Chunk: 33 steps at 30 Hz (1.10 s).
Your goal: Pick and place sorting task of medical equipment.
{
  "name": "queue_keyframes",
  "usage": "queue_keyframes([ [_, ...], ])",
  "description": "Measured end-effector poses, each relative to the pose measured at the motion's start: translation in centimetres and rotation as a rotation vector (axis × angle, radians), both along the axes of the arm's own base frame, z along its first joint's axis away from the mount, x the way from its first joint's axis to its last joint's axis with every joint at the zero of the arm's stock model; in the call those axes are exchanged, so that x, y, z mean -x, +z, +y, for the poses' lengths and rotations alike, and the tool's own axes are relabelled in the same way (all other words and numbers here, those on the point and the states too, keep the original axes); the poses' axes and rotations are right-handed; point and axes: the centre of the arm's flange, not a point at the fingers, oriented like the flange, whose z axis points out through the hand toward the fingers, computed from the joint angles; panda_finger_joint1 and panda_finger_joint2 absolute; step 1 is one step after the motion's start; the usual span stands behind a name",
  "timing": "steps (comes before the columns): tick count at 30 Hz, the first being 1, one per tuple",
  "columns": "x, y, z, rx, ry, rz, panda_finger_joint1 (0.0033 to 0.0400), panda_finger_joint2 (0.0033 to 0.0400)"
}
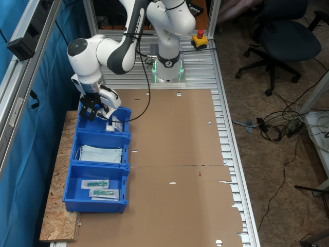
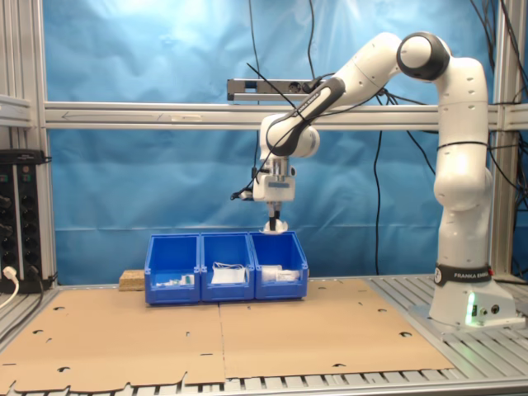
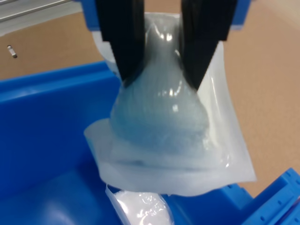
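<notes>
In the first exterior view the gripper hangs over the end bin of a row of three blue bins, the one nearest the arm's base; a white packet lies inside that bin; the middle bin holds light-blue face masks; the far bin holds teal items in clear pouches; the bins stand at the edge of the brown cardboard-covered surface, toward the first exterior view's left.

In the second exterior view the gripper points straight down above the bin at the row's right end in the second exterior view, a small pale packet at its tip, clear of the bin's rim; white packets lie in that bin.

In the wrist view the two black fingers are clamped on the top of a soft white packet in a translucent wrapper, which hangs below them and bulges between them; another white packet lies on the blue bin floor beneath it.
</notes>
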Motion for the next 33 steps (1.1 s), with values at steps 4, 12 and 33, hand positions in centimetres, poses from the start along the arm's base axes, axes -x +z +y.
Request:
queue_keyframes([
  [4,0.13,-0.01,-0.16,0.000,-0.004,0.001,0.0053,0.0053],
  [12,0.28,-0.01,-0.35,-0.001,-0.008,0.001,0.0053,0.0053],
  [33,0.45,-0.02,-0.56,-0.001,-0.013,0.002,0.0073,0.0073],
])
